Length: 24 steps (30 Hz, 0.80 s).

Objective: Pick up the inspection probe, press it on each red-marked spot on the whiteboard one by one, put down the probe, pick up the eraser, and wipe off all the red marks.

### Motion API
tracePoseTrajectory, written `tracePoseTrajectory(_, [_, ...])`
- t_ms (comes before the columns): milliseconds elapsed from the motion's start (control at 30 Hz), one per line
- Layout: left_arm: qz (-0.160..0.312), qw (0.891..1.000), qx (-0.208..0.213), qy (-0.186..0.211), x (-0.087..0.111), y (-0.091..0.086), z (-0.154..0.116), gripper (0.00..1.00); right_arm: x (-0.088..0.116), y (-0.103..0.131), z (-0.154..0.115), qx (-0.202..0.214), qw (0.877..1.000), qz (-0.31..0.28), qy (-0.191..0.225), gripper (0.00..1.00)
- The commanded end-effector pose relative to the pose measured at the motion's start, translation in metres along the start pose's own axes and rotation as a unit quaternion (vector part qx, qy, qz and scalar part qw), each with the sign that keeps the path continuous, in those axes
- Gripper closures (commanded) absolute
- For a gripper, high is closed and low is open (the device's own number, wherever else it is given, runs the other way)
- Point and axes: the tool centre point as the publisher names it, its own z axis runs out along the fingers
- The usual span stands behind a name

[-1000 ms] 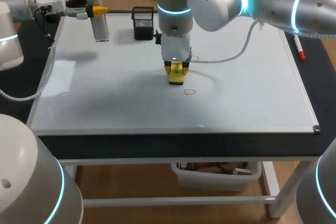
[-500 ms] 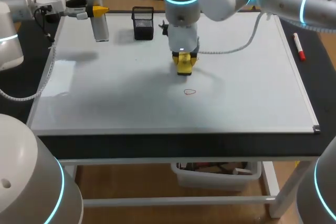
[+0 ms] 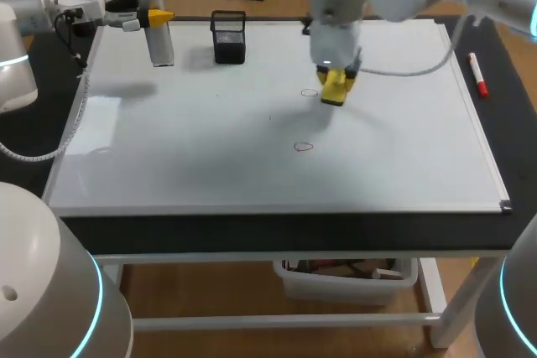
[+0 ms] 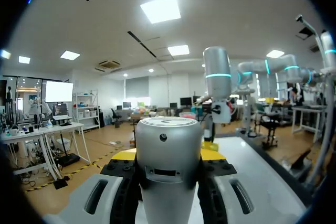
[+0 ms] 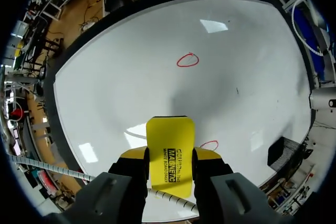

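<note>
Obs.: right pincer (image 5: 169, 156) is pinching the eraser (image 5: 169, 145) from both sides, fingers pressing on its long edges, its yellow printed back facing the wrist. It is hovering over the whiteboard (image 3: 210, 157), far half, right of middle.

Two red marks are showing: a small loop (image 3: 310, 92) just beside the eraser, and a second loop (image 3: 304, 146) nearer the front edge, apart from it. Neither is wiped yet.

Left pincer (image 3: 153, 17) is sitting at the far-left corner of the board, closed around the inspection probe (image 4: 168, 145), which is standing upright between its fingers.

A black mesh holder (image 3: 228, 37) is standing at the far edge. A red marker (image 3: 477, 75) is lying on the dark tabletop (image 3: 503, 123) off the board's right side.

Handling estimate: the eraser is looking like a light, rigid plastic block with a soft pad underneath. The grip across the narrow width is looking sound. Wiping is going to need flat, moderate downward pressure, since a tilted pad will likely skip. The plastic sides may be slippery, so drag could twist the block in the grip.

The probe is looking like a stiff metal cylinder, smooth and likely heavier. Mid-body is the sensible place to take hold.
</note>
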Motion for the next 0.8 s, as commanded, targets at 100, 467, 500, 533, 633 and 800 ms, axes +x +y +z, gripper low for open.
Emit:
tracePoseTrajectory(100, [0.001, 1.0, 0.001, 0.0, 0.0, 0.0, 0.0, 1.0, 0.075, -0.008, -0.01, 0.0, 0.999, 0.033, -0.029, 1.0])
tracePoseTrajectory(467, [0.001, 1.0, 0.001, 0.0, 0.0, 0.0, 0.0, 1.0, 0.135, -0.018, -0.011, -0.003, 0.995, 0.089, -0.037, 1.0])
tracePoseTrajectory(500, [0.001, 1.0, 0.001, 0.0, 0.0, 0.0, 0.0, 1.0, 0.138, -0.019, -0.009, -0.004, 0.995, 0.091, -0.037, 1.0])
tracePoseTrajectory(533, [0.001, 1.0, 0.001, 0.0, 0.0, 0.0, 0.0, 1.0, 0.141, -0.02, -0.008, -0.005, 0.995, 0.093, -0.037, 1.0])
tracePoseTrajectory(633, [0.001, 1.0, 0.001, 0.0, 0.0, 0.0, 0.0, 1.0, 0.146, -0.02, -0.006, -0.006, 0.995, 0.096, -0.037, 1.0])
tracePoseTrajectory(800, [0.001, 1.0, 0.001, 0.0, 0.0, 0.0, 0.0, 1.0, 0.153, -0.023, -0.004, -0.01, 0.994, 0.103, -0.039, 1.0])
